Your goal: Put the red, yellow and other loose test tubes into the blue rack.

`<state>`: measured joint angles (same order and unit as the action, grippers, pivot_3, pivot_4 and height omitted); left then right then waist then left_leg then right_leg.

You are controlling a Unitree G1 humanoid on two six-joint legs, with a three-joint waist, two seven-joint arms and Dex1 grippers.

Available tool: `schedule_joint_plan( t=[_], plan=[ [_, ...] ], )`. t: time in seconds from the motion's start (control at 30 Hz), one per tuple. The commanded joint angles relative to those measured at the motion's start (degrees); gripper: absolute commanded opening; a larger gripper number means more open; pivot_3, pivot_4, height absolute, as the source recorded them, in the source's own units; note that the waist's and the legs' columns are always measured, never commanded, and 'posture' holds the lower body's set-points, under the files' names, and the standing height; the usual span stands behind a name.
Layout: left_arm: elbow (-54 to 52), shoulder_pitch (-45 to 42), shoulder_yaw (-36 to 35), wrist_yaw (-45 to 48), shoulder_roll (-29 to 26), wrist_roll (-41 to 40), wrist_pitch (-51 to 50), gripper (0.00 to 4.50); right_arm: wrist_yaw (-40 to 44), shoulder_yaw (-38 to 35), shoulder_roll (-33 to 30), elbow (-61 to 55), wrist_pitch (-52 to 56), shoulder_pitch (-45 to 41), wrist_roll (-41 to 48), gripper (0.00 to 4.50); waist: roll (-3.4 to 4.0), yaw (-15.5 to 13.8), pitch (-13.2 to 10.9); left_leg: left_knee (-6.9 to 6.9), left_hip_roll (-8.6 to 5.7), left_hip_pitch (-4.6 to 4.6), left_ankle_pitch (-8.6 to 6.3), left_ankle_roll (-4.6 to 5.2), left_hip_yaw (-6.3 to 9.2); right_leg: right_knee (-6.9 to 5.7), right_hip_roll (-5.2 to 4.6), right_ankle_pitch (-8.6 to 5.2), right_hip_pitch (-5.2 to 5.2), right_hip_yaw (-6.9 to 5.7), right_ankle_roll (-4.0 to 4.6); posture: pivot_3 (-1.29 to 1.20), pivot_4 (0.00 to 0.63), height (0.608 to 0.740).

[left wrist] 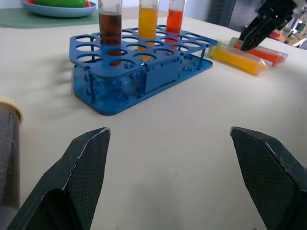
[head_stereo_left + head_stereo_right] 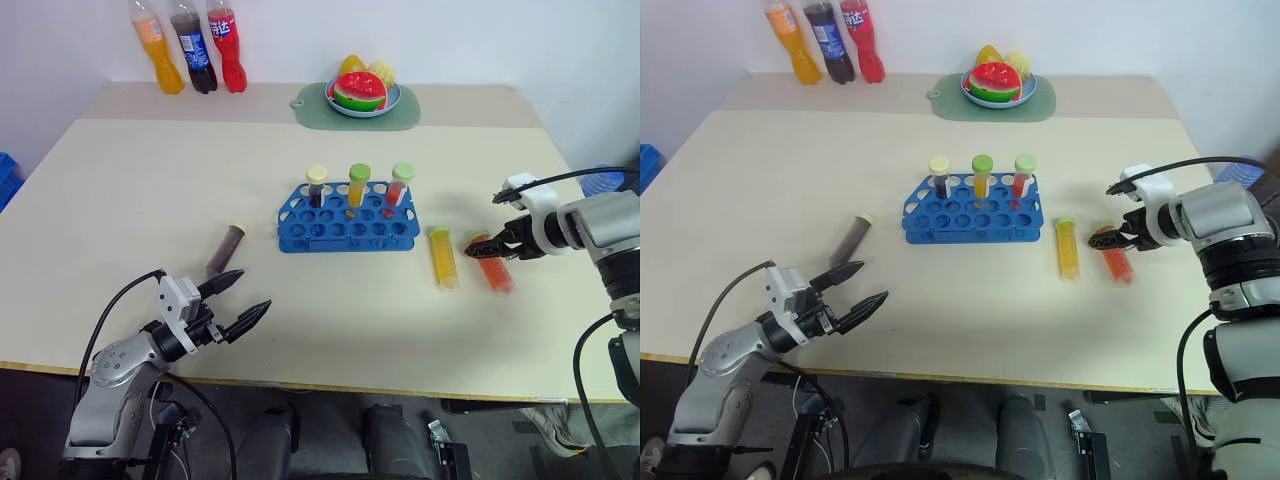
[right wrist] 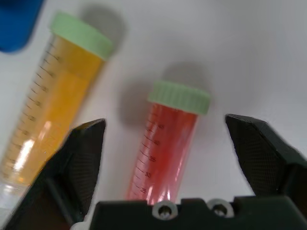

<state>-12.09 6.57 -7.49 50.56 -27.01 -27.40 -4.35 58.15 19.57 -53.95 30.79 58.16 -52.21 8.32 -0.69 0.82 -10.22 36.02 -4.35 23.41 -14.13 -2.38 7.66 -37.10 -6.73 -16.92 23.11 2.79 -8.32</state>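
Two fingers of the right gripper [image 3: 165,158] stand apart, one on each side of the red test tube [image 3: 169,148]. It lies flat, pointing near to far, right of the blue rack [image 2: 345,222]. Left gripper [image 2: 238,302] waits open, far off.

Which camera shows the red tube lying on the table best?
The right wrist view: the red tube lies close up between the right gripper's open fingers, with its green cap and printed scale readable. The eye views show it small, beside the yellow tube. The left wrist view shows it far off, partly hidden.
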Motion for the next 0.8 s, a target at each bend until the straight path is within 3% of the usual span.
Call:
schedule_joint_plan(
  t=[0.03, 0.1, 0.17, 0.3, 0.43, 0.5, 0.67, 0.8],
  plan=[
    [-1.21, -0.07, -0.29, -0.06, -0.20, -0.27, 0.51, 4.20, 0.88, -0.55, 0.09, -0.70, -1.49, 0.38, -1.45, 2.21, 0.00, 0.11, 0.00, 0.00, 0.00, 0.00, 0.00, 0.00, 0.00, -0.01, 0.00, 0.00, 0.01, 0.00, 0.00, 0.00, 0.150, 0.740],
    [-0.79, -0.53, -0.44, -0.06, -0.29, -0.14, 0.68, 4.20, 0.12, -1.01, 0.22, -1.84, -2.76, 2.06, -2.11, 1.13, 0.00, 0.10, 0.01, 0.00, 0.01, 0.00, 0.00, 0.00, 0.01, -0.02, 0.02, 0.00, 0.01, 0.00, 0.00, 0.00, 0.150, 0.740],
    [-0.33, -0.84, -0.65, 0.10, -0.46, -0.11, 0.79, 4.20, -0.08, -1.91, 0.04, -2.84, -4.58, 3.42, -2.44, 0.77, -0.04, 0.08, 0.03, 0.01, 0.01, -0.01, 0.00, 0.00, 0.01, -0.02, 0.03, 0.00, -0.01, -0.01, 0.00, 0.00, 0.150, 0.740],
    [0.72, -1.65, -0.87, 0.42, -0.56, 0.00, 1.20, 4.20, -1.19, -8.28, -0.33, -5.06, -10.26, 6.15, -0.92, 0.77, -0.03, 0.07, 0.04, 0.09, 0.01, -0.03, 0.00, 0.00, 0.00, -0.02, 0.03, 0.02, -0.07, -0.01, 0.00, 0.00, 0.150, 0.740],
    [2.01, -3.01, -0.73, 0.48, -0.23, 0.25, 1.80, 4.20, -3.57, -27.74, 7.26, -8.65, -13.76, 6.56, 12.74, 0.77, 0.03, 0.61, 0.02, 0.08, 0.01, -0.05, 0.02, -0.02, -0.05, -0.04, 0.06, 0.11, -0.05, 0.06, -0.02, 0.00, 0.150, 0.740],
    [2.96, -3.84, -0.78, 0.77, -0.29, 0.53, 2.41, 4.20, -3.27, -33.09, 10.21, -16.04, -12.63, 9.48, 18.11, 0.77, 0.04, 0.67, 0.02, 0.07, 0.05, -0.05, 0.02, -0.03, -0.04, -0.06, 0.19, 0.13, -0.04, 0.06, 0.01, 0.00, 0.150, 0.740],
    [4.83, -6.30, -0.99, 1.53, -0.85, 0.46, 2.52, 4.20, -6.49, -36.51, 17.14, -32.18, -19.44, 21.01, 21.59, 0.77, -0.01, -0.38, 0.07, 0.04, 0.11, -0.01, 0.02, -0.03, 0.10, -0.04, 0.16, 0.13, -0.03, -0.03, 0.01, 0.00, 0.150, 0.740],
    [5.82, -7.92, -1.01, 2.33, -1.23, 0.12, 2.10, 4.20, -11.12, -36.85, 26.98, -38.19, -28.87, 24.79, 23.07, 0.77, 0.06, 0.13, 0.04, 0.12, 0.03, -0.01, 0.04, -0.05, 0.03, -0.09, 0.05, 0.18, -0.02, 0.00, -0.06, 0.00, 0.150, 0.740]
  ],
)
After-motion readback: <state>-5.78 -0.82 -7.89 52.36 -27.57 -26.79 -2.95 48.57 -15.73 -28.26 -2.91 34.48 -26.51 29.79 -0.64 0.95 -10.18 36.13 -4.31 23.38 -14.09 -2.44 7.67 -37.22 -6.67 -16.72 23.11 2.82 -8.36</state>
